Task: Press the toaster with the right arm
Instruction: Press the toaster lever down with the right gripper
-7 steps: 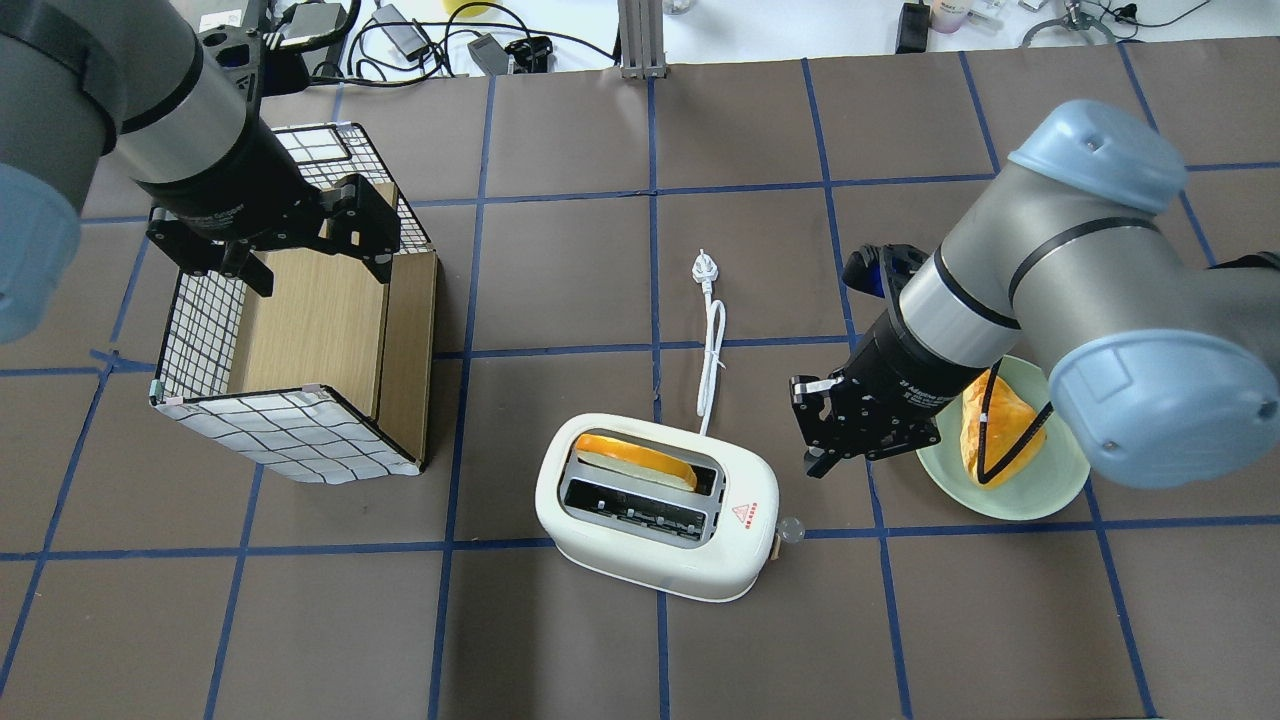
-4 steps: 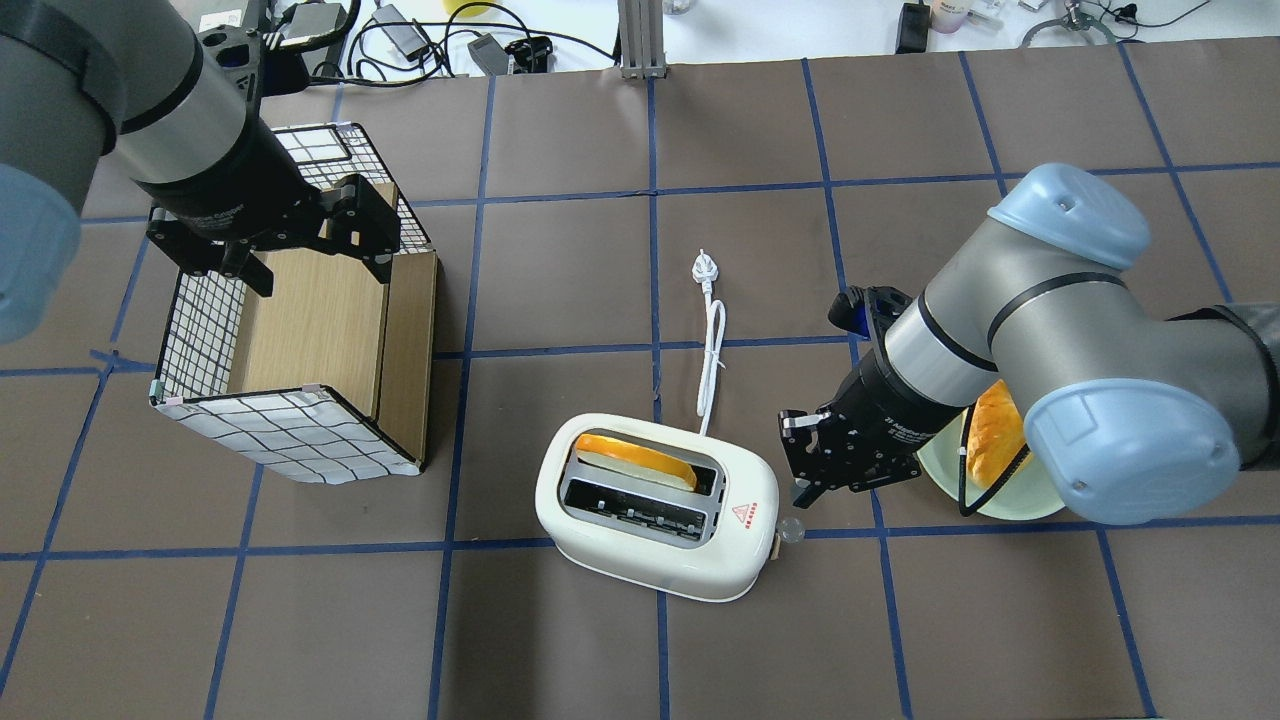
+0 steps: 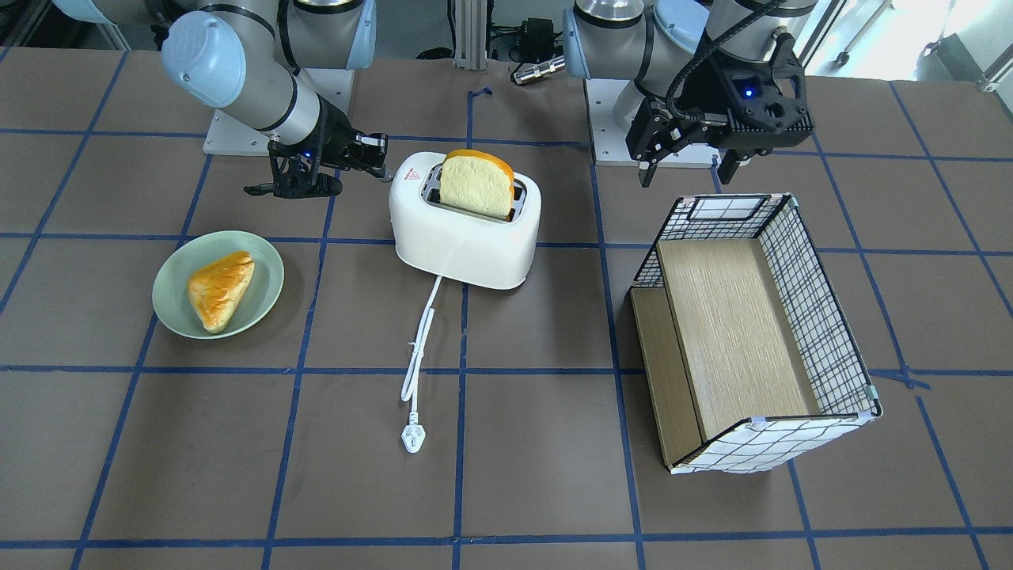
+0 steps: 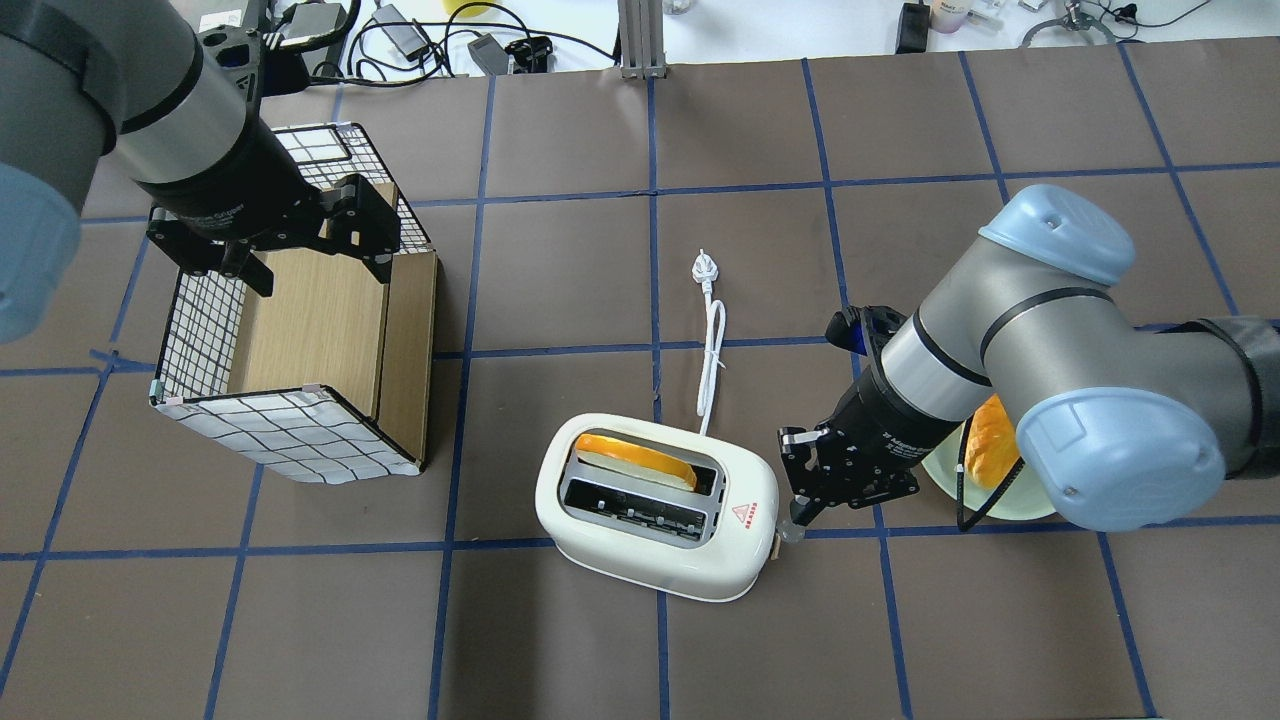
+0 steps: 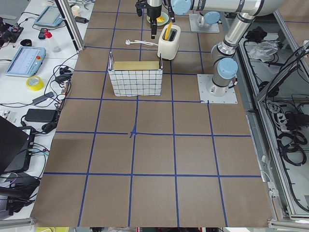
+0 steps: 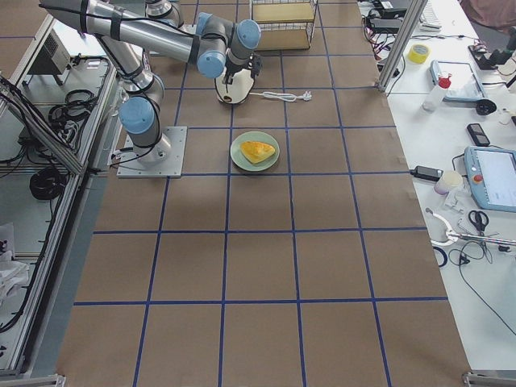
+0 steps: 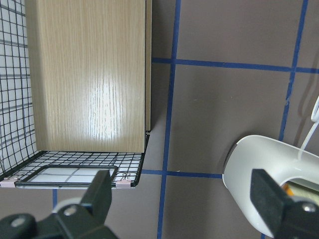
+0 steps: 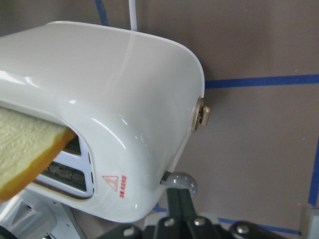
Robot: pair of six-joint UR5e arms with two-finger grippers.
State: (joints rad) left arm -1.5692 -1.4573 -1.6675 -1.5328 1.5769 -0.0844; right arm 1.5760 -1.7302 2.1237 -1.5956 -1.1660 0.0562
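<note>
The white toaster [image 4: 650, 560] stands at the table's middle, with a bread slice [image 4: 635, 458] upright in its far slot. Its grey lever knob [image 4: 792, 530] sticks out of the right end. My right gripper [image 4: 800, 508] is shut, and its tips are right at the knob. In the right wrist view the joined fingertips [image 8: 177, 201] sit just under the knob [image 8: 187, 181], touching or nearly so. In the front view the right gripper [image 3: 378, 162] is beside the toaster's [image 3: 467, 237] end. My left gripper [image 4: 315, 265] hangs open and empty over the basket.
A wire basket [image 4: 300, 430] with a wooden insert lies at the left. A green plate [image 3: 170, 305] with a pastry [image 3: 220, 286] sits under my right arm. The toaster's unplugged white cord [image 4: 712, 350] runs away across the table.
My right gripper has moved left and nearer, from beside the plate to the toaster's lever knob. The left arm, toaster and bread have not moved.
</note>
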